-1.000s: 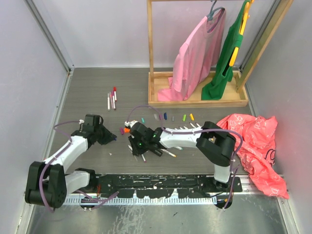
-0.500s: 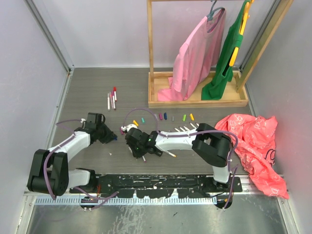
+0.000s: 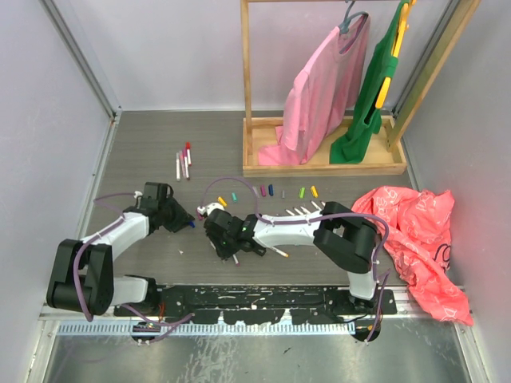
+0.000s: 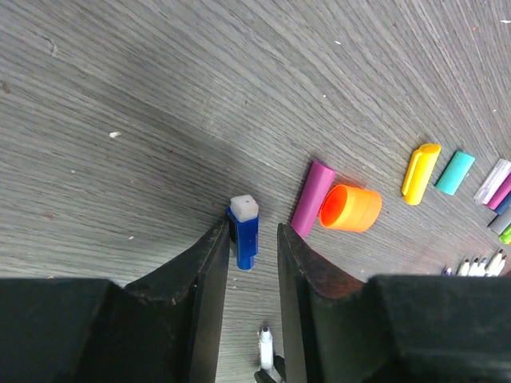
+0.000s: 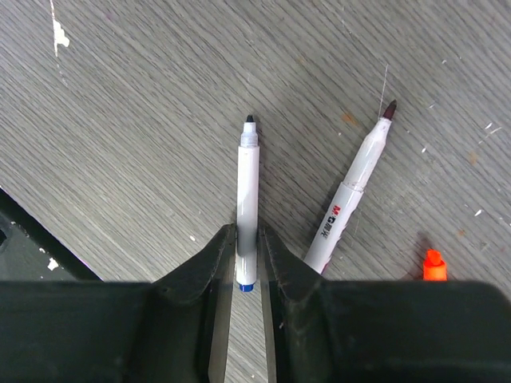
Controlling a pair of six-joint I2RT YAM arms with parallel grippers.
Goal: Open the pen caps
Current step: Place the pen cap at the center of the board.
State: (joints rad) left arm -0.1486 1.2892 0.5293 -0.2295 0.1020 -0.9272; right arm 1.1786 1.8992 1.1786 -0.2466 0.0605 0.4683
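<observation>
Right gripper: pinching an uncapped pen, tip pointing away.
Left gripper: fingers parted, blue cap lying between them.
Caps: loose row beyond both grippers.
Capped pens: farther, left.

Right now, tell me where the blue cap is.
Left wrist view: the blue cap sits inside the open left gripper, left of the purple cap and orange cap.

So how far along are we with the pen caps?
Well along: loose caps lie in a row mid-table, with bare-tipped pens near them. In hand: left fingers open around a blue cap; right fingers grip an uncapped pen. To do: a few capped pens at the far left.
</observation>
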